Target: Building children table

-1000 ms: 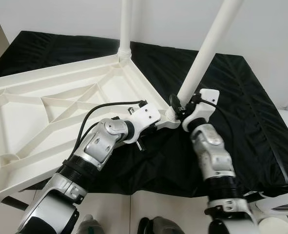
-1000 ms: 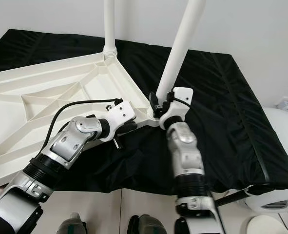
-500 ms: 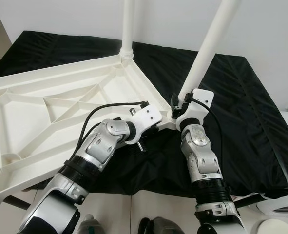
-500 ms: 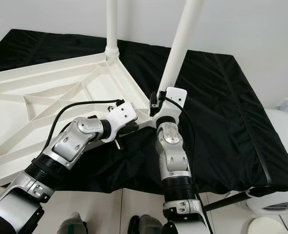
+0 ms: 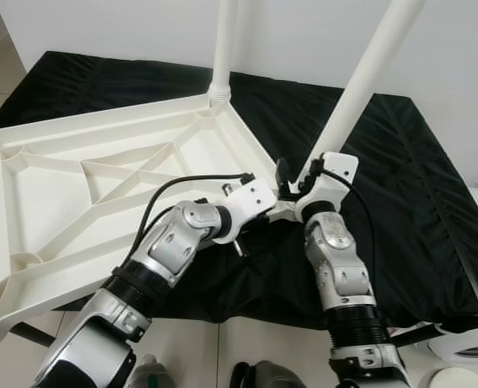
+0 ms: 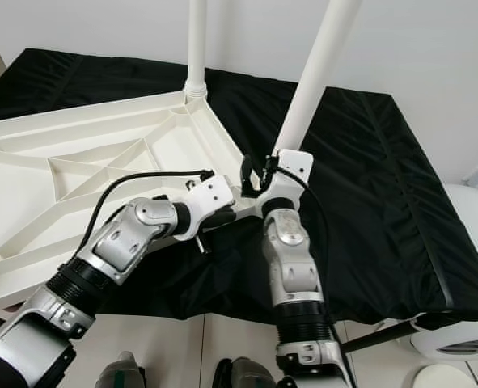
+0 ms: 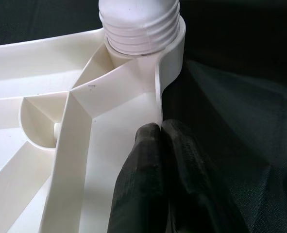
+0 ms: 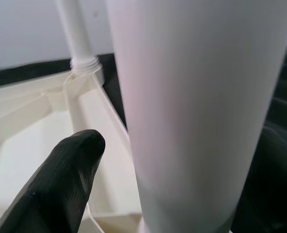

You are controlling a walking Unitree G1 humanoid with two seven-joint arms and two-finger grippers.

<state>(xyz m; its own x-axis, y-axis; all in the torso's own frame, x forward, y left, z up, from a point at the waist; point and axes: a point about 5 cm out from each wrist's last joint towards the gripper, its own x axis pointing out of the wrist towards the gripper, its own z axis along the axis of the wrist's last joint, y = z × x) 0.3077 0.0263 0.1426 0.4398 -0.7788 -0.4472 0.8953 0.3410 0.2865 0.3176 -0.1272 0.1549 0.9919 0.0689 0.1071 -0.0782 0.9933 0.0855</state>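
The right gripper [image 5: 291, 179] loosely straddles the upright near leg [image 5: 360, 89] above its socket, while the left gripper [image 7: 160, 133] pinches the tabletop [image 5: 101, 174] rim just beside that socket.

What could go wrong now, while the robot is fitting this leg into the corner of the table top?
1. The near leg leans rather than standing straight like the far leg, so its thread may cross in the corner socket.
2. The left gripper pinches only the thin rim of the table top; it could slip off.
3. The table top overhangs the black-covered surface and might tip.
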